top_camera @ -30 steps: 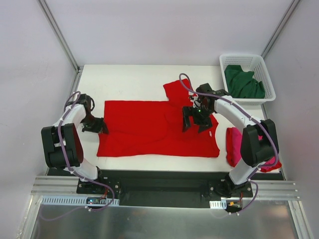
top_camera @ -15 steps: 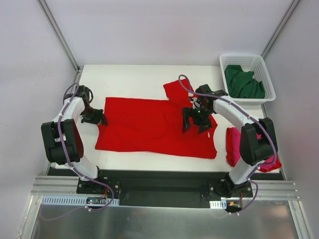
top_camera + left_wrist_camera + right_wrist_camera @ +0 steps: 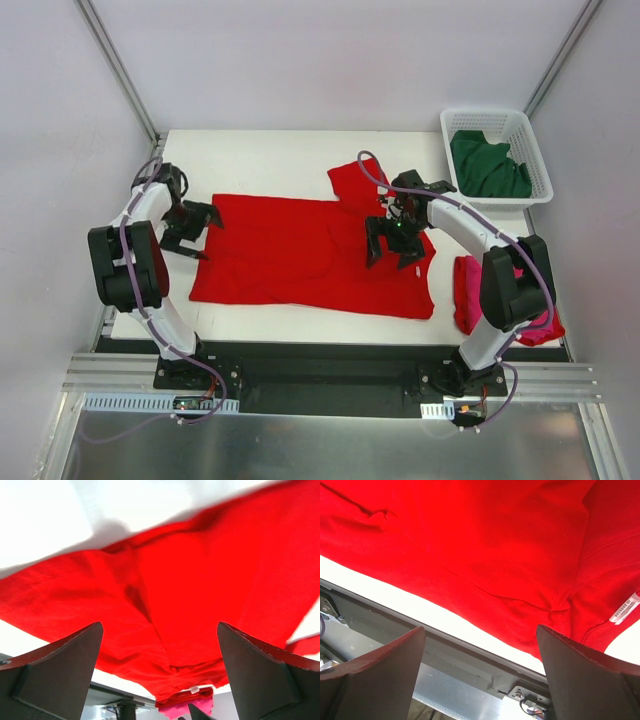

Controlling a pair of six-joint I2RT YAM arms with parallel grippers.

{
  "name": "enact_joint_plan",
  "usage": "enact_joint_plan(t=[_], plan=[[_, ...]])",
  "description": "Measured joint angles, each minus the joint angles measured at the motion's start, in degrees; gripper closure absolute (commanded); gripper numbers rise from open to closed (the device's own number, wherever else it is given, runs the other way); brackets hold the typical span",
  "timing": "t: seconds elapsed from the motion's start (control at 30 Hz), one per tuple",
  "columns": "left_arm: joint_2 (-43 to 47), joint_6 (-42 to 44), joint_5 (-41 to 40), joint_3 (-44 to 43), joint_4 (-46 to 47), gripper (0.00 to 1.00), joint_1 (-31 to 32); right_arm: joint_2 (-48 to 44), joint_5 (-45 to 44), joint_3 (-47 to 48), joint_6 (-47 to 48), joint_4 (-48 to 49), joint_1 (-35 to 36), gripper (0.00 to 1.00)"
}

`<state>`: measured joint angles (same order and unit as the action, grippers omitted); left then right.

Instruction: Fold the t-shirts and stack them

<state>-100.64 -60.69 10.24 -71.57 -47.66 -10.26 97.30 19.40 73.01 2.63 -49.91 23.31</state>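
Setting: white walls and bare metal corner posts close in a white table (image 3: 280,160), seen from above and behind two arms.
Near edge: a black base plate (image 3: 320,365) carries both arm bases, one at each end.
Magenta t-shirt (image 3: 468,290): folded flat in a stack with red cloth at the table's near right corner, partly hidden behind the right arm. It lies just beside the red shirt's right end, with a thin strip of table between them.
Red t-shirt (image 3: 300,260): spread flat and lengthwise across the middle of the table. One sleeve (image 3: 352,180) points toward the far side, shallow creases run through the body, and the near edge slants. A white label (image 3: 624,609) shows at its right end.
Left gripper (image 3: 200,232): at the red shirt's left end, jaws wide apart with nothing between them. The wrist view shows mostly red cloth below, and whether the fingers touch it cannot be told.
Right gripper (image 3: 392,255): over the right part of the red shirt, near the base of the sleeve, jaws spread wide and holding nothing.
Basket (image 3: 484,112): white plastic lattice, at the far right corner of the table, well apart from both grippers.
Basket contents: one dark green t-shirt (image 3: 488,168), crumpled and filling most of the floor.
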Motion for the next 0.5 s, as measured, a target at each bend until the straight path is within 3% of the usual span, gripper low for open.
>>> enact_joint_plan(t=[0.23,0.5], plan=[[0.72,0.98,0.98,-3.30,0.52,0.01,6.97,0.00,0.00,-0.55,-0.02,0.13,0.02,0.04],[-0.42,-8.09,3.02,-3.56,0.68,0.01,20.72,0.00,-0.02,-1.49,-0.02,0.22,0.00,0.04]])
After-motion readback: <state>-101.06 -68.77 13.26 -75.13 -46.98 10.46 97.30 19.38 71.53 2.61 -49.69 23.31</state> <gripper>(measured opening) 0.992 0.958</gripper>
